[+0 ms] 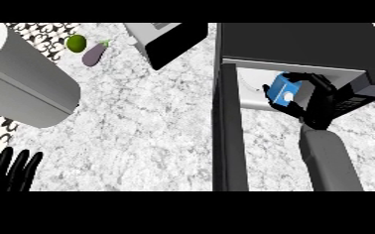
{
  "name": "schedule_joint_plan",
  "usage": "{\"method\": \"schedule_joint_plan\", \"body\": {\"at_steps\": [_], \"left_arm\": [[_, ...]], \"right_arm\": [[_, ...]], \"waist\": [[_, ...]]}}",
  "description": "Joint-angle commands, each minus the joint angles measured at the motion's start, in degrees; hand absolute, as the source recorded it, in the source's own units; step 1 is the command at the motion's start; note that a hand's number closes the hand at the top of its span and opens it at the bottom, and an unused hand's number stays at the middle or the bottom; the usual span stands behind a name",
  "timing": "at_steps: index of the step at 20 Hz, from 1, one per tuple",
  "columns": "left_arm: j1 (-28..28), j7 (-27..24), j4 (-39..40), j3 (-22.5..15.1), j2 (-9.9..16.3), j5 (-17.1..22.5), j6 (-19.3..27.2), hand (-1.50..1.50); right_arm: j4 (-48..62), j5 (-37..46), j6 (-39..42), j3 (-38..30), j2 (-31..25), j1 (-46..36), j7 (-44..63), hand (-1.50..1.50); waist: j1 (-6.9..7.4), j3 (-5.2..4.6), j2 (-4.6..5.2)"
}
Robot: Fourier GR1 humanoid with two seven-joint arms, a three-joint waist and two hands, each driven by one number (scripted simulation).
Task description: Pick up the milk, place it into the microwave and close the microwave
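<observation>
Right hand (311,99) grips milk (282,92) inside microwave (293,42).

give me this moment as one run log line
right hand: shut on milk | milk: inside microwave | door: open | left hand: open, resting

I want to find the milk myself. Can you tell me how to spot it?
Look at the big dark microwave on the right, its door swung open. Inside its pale opening, the right robot hand curls round the milk. It is the only blue thing, a small carton with a white spot.
</observation>
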Motion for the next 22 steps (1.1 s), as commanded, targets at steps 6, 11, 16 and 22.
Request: {"method": "schedule_joint_plan", "body": {"at_steps": [6,11,16,22], "left_arm": [[-3.02,0.85,0.99,-1.04,0.72,-2.93,0.37,-1.50],[-3.62,1.23,1.24,-2.55,0.93,-3.30,-0.44,-1.50],[-4.58,1.90,1.18,-3.88,0.89,-4.22,-0.46,-1.50],[-6.82,2.71,1.67,-5.40,0.20,-5.99,0.54,-1.50]], "right_arm": [[9.57,8.28,-9.26,-1.23,-3.03,-7.71,8.60,-1.50],[9.18,7.43,-4.86,-0.35,-0.84,-5.53,10.09,-1.50],[9.51,6.28,-1.99,0.36,-0.38,-4.89,10.22,-1.50],[16.54,5.82,-0.57,-0.20,-0.54,-12.25,16.23,-1.50]], "waist": [[4.69,-0.61,4.10],[6.27,-0.55,4.17],[6.63,-0.46,3.84],[5.33,-0.35,3.57]]}}
